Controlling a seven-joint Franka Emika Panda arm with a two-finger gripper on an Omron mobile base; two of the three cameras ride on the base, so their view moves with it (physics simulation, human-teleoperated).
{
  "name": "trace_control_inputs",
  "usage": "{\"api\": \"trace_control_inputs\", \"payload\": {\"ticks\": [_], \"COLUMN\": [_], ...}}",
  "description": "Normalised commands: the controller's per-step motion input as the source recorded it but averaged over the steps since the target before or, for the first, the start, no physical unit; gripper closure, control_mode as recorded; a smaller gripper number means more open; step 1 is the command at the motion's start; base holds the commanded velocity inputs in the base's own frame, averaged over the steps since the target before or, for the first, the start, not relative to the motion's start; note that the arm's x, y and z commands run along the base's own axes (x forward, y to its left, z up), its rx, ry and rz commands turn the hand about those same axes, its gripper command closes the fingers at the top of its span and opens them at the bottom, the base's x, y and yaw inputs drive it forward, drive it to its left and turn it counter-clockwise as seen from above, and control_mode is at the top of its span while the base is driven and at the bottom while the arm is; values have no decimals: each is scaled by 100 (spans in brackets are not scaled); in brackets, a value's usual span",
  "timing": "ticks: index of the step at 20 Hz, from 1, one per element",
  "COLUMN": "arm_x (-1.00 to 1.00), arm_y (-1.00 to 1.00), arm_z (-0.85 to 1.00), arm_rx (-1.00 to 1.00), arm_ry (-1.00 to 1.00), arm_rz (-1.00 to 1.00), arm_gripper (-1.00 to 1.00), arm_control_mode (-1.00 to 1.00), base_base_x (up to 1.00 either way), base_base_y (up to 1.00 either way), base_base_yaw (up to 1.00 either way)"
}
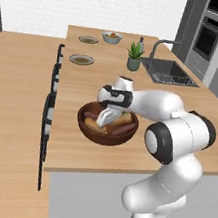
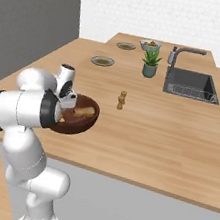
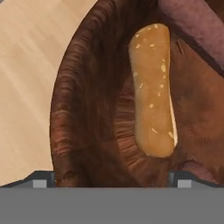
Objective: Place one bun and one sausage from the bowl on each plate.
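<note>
Near the front edge of your counter [image 1: 84, 86] sits the dark reddish-brown bowl [image 1: 107, 125], and your gripper [image 1: 108, 118] is lowered into it. Its fingers are spread wide apart and grip nothing. In the hand view the two finger tips [image 3: 43, 179] stand low at either side, with a seeded bun [image 3: 152, 87] lying lengthwise ahead of them against the bowl's inner wall [image 3: 87, 96]. A purplish-brown sausage [image 3: 192, 24] crosses the upper right corner of that view, just beyond the bun's far end.

From the left base view you can see more buns and sausages heaped in the bowl around the gripper; how many, you cannot tell. From the right base view the arm hides the left side of the bowl [image 2: 78, 114], and one bun [image 2: 84, 111] shows above the rim.

Two plates lie well apart from the bowl, farther back on the counter: the nearer plate [image 1: 81, 59] and the farther plate [image 1: 88, 40]. Beyond them stands a pale fruit bowl [image 1: 112, 37]. A potted plant [image 1: 135, 56] stands beside the sink [image 1: 171, 71]. A small wooden shaker [image 2: 121, 100] stands right of the bowl.
</note>
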Motion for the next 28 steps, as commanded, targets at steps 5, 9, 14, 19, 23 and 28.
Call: {"api": "trace_control_inputs", "payload": {"ticks": [5,9,14,19,23,28], "arm_x": [55,69,62,2,-12,-15], "arm_y": [16,9,6,0,0,0], "arm_z": [-29,-25,-28,-29,-31,-36], "arm_rx": [0,0,0,0,0,0], "arm_ry": [0,0,2,7,7,1], "arm_rz": [11,9,6,1,0,0], "arm_gripper": [-100,-100,-100,-100,-100,-100], "arm_control_mode": [-100,-100,-100,-100,-100,-100], "base_base_x": [0,0,0,0,0,0], "base_base_y": [0,0,0,0,0,0], "base_base_yaw": [0,0,0,0,0,0]}}
